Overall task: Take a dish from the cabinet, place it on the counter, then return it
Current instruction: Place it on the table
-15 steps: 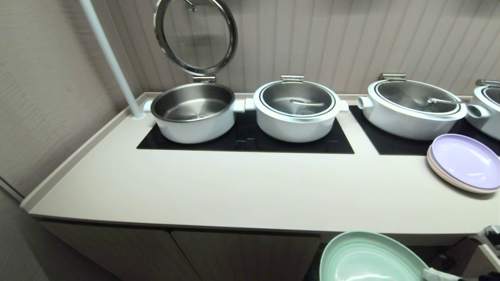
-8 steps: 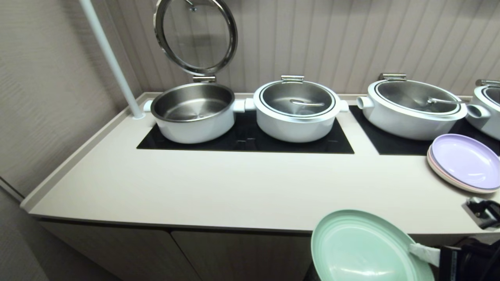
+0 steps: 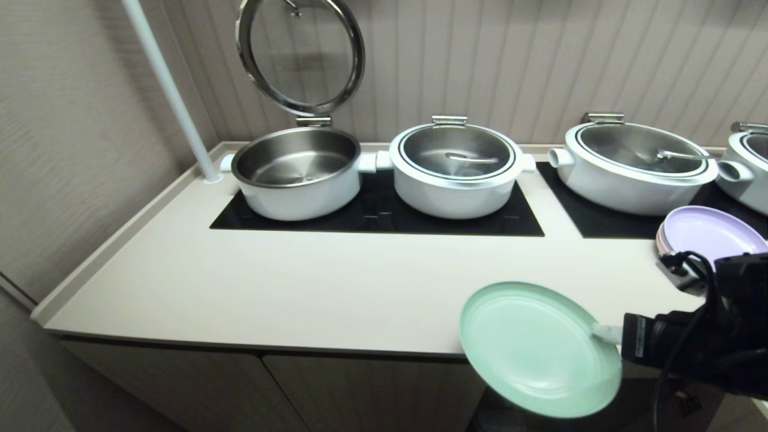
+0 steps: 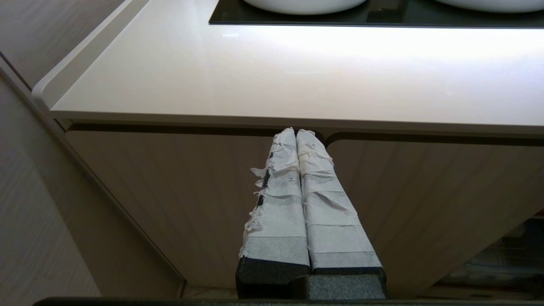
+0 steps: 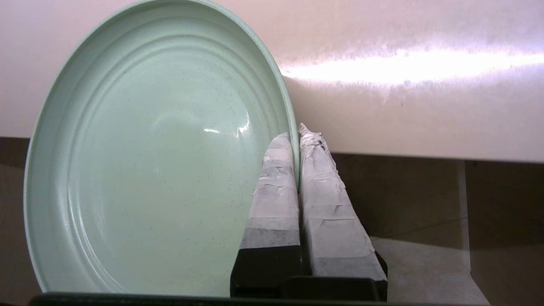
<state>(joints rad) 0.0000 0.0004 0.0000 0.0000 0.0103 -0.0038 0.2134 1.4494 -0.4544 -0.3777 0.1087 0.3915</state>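
The dish (image 3: 538, 351) is held by its rim in the right claw (image 3: 603, 332), whose taped fingers (image 5: 276, 187) are pressed together on the rim's edge, one on each face, as the right wrist view shows. The dish is carried in the air at the front edge of the surface (image 3: 300, 288), partly over it and partly over the cabinet (image 3: 360, 390) front below, tilted with its hollow face toward the head camera. Whether its far edge touches the surface cannot be told.

The left claw (image 4: 296, 134) is seen only in its own wrist view, low in front of the cabinet doors just under the surface's lip, its taped fingers closed together on nothing.

On the surface, a black cooktop (image 3: 378, 219) carries an open pot (image 3: 297, 174) with its lid (image 3: 300, 54) raised and a lidded pot (image 3: 456, 171) beside it. Further right, two more lidded pots are set on a second black panel, and a lilac plate (image 3: 708, 234) lies on a stack near the right arm. A white pole (image 3: 171, 90) rises from the back left corner.
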